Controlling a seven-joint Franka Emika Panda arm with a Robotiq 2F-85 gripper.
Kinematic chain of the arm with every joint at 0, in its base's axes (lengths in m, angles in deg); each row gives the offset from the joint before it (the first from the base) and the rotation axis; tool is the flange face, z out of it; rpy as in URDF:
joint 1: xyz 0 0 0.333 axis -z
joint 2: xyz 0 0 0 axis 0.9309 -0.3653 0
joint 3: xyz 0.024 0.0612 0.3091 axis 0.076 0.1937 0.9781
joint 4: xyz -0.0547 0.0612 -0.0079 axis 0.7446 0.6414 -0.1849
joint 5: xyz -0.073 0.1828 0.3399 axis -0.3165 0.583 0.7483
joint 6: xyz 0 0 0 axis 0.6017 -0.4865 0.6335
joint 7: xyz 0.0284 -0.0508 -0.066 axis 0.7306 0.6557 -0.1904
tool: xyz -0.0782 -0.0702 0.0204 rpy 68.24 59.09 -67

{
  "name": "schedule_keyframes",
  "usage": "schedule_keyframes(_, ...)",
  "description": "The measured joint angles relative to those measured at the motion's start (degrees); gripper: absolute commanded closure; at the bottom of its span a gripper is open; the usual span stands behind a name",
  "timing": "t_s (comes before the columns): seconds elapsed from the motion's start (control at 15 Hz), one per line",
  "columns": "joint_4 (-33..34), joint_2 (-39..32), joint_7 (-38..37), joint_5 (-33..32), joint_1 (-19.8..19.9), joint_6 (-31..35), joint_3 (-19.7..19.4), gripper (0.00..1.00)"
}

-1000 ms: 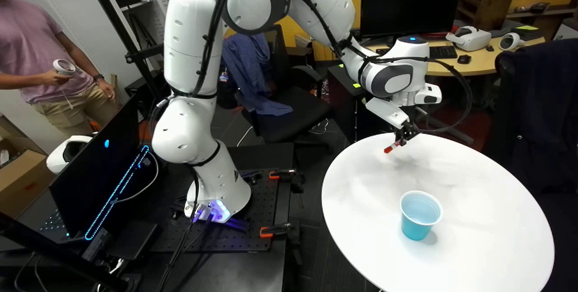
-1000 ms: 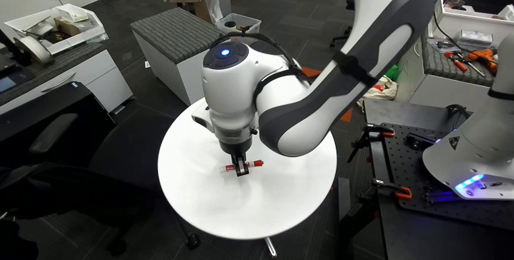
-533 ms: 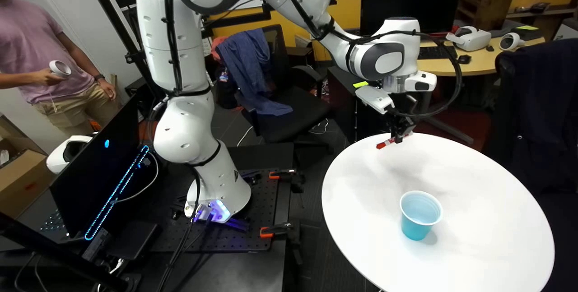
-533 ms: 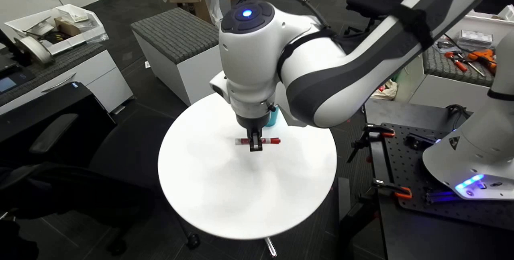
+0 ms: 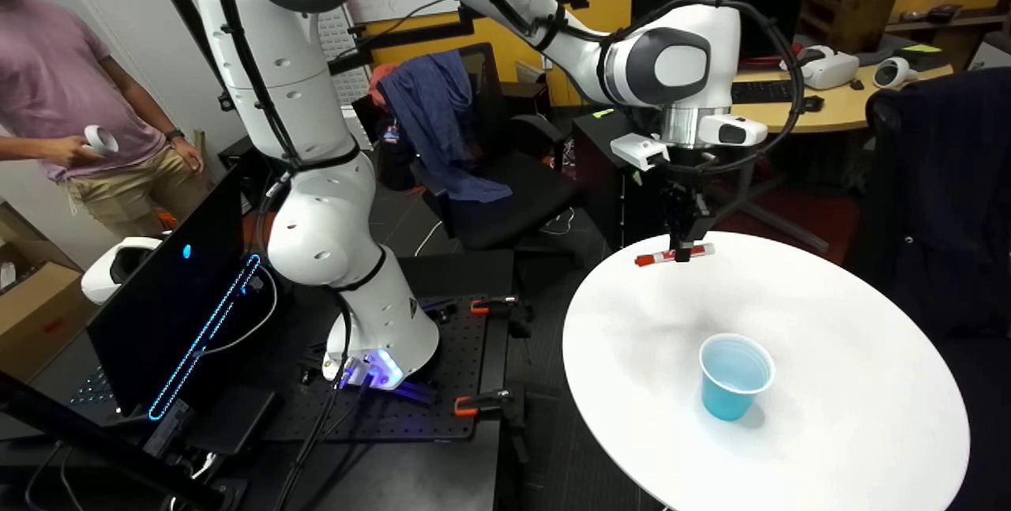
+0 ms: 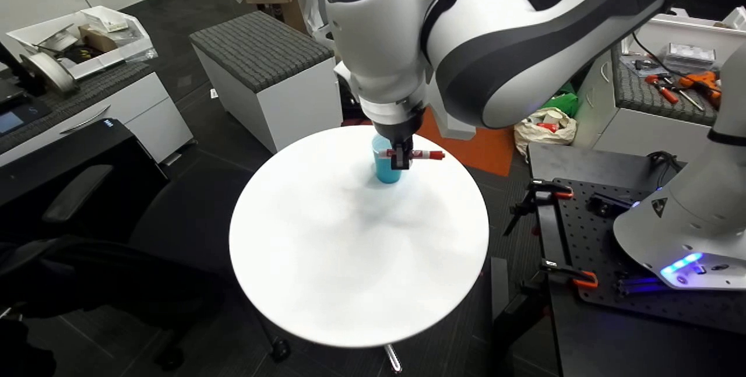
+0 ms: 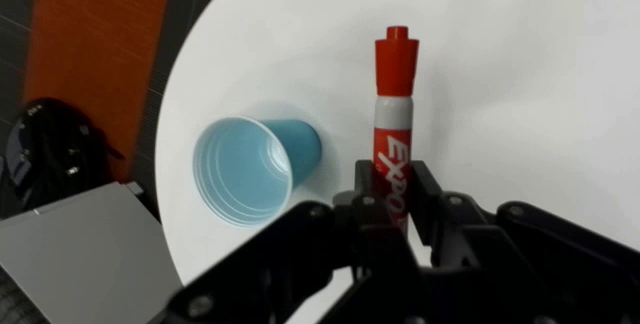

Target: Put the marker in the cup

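Well left of the round table (image 5: 853, 361) in an exterior view, a person (image 5: 55, 92) is clutching a white controller (image 5: 101, 140); over the table, the gripper (image 5: 683, 253) is holding a red marker (image 5: 663, 257) sideways, jaws pressing its barrel; farther right, a blue cup (image 5: 733, 385) is standing upright on the table.

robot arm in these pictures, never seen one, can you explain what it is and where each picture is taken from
This is a mostly white, jointed robot arm with a black hand at its end. Both exterior views are taken from outside the robot, at different places; the wrist view is taken from the arm's own wrist, looking down past the hand. A light blue cup stands upright on the round white table. The hand is closed on a red and white marker, holding it roughly level above the table.
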Motion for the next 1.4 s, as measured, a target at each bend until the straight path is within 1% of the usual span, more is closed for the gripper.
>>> schedule_keyframes(0.33,0.45,1.00,-0.52,-1.45,2.20,-9.54,-0.25,0.95)
schedule_keyframes(0.53,1.19,0.98,0.76,-1.86,3.26,-14.98,-0.36,0.95)
schedule_keyframes(0.93,4.75,0.08,7.54,-2.02,5.14,-24.93,-0.85,0.95)
schedule_keyframes(1.13,7.88,-1.97,8.56,-3.68,5.43,-28.39,-0.89,0.95)
schedule_keyframes(1.4,12.55,-7.12,6.34,-9.98,5.30,-29.48,-0.89,0.95)
